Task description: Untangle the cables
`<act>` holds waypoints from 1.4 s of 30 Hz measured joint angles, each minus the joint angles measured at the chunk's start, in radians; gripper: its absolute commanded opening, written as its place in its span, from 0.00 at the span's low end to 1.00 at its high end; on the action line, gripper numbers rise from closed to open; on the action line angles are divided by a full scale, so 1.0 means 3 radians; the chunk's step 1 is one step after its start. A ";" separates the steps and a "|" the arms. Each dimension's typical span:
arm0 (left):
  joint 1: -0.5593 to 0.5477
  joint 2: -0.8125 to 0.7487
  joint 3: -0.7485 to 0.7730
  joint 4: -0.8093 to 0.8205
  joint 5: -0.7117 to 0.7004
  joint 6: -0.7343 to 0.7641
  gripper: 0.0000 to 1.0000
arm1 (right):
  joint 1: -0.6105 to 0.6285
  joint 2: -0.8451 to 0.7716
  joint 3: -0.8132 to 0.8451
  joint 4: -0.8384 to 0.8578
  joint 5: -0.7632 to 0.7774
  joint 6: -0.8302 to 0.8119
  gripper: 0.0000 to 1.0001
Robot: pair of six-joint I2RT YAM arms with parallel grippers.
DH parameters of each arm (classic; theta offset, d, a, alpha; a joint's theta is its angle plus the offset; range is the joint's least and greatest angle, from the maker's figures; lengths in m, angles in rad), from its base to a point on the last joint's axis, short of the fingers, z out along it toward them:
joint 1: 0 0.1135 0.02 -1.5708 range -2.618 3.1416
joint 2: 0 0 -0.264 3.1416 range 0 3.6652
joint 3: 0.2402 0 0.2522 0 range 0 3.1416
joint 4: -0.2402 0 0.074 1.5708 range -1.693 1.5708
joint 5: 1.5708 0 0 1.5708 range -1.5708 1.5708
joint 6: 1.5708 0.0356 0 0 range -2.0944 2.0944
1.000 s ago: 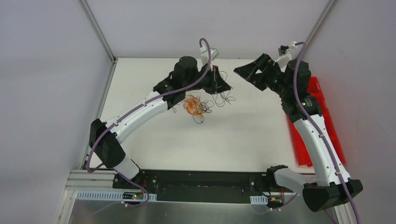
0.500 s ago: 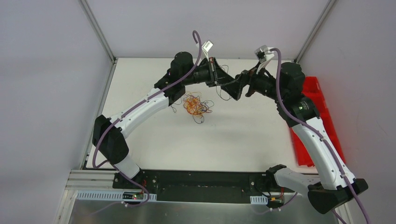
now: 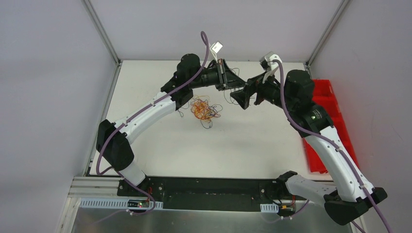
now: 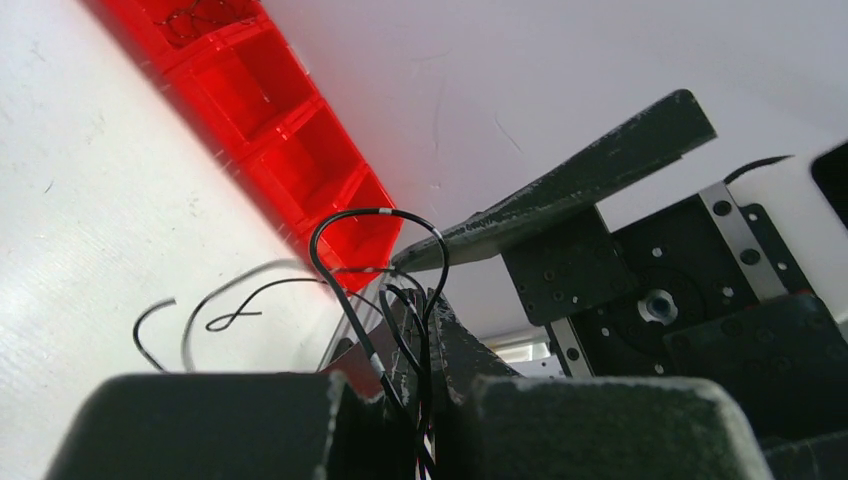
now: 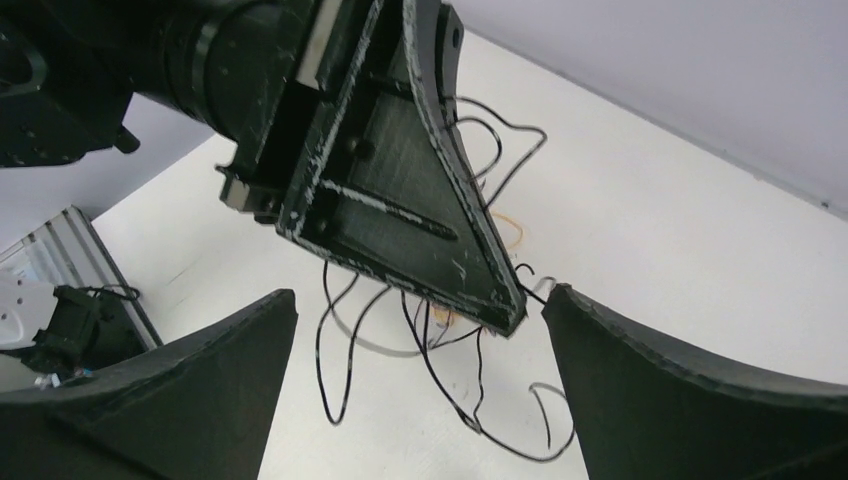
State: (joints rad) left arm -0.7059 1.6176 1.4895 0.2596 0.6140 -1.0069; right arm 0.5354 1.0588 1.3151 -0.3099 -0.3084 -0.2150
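Starting close to you, two arms reach out from the near edge. One red bin (image 3: 340,126) sits on the right. Next comes one ball of cables (image 3: 202,109), orange, red and yellow, lying in the middle of the table (image 3: 252,145). Past it, the left gripper (image 3: 236,83) is squeezed tight on a black cable (image 4: 372,225) and holds it up in the air. The right gripper (image 3: 241,98) has just turned, close to the left one. Its jaws have spread wide, one on each side of the left gripper's tip. So you look ready to grab the black loops and pull them apart. I cannot count those thin black strands.
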 measured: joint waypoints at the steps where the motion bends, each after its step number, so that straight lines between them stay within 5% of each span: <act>1: 0.0000 0.0000 -0.0001 0.0018 0.0023 -0.0001 0.00 | -0.0033 -0.0011 0.0036 -0.0100 -0.0015 -0.0011 0.99; 10: -0.0006 -0.0038 -0.0095 0.0234 0.0148 -0.0092 0.00 | -0.0312 -0.0024 0.0264 -0.0439 -0.0411 0.0097 0.99; 28: -0.0006 -0.0005 -0.0015 0.0340 0.0175 -0.0261 0.00 | -0.0004 0.0034 -0.0441 0.0280 -0.0535 0.0885 0.88; 37: -0.0024 0.0000 0.0053 0.0228 0.0000 -0.0230 0.00 | 0.0231 0.0045 -0.0439 0.0398 0.0207 0.0768 0.46; 41: -0.0028 0.0000 0.0102 0.0093 -0.0108 -0.0167 0.00 | 0.0235 0.0055 -0.0439 0.0398 0.0331 0.0704 0.02; 42: -0.0027 0.0000 0.0109 0.0053 -0.0142 -0.0150 0.00 | 0.0239 0.0055 -0.0436 0.0401 0.0326 0.0696 0.00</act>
State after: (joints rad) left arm -0.7139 1.6176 1.5223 0.2756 0.5713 -1.0519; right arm 0.6071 1.0752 1.1843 -0.1898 -0.2108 -0.0063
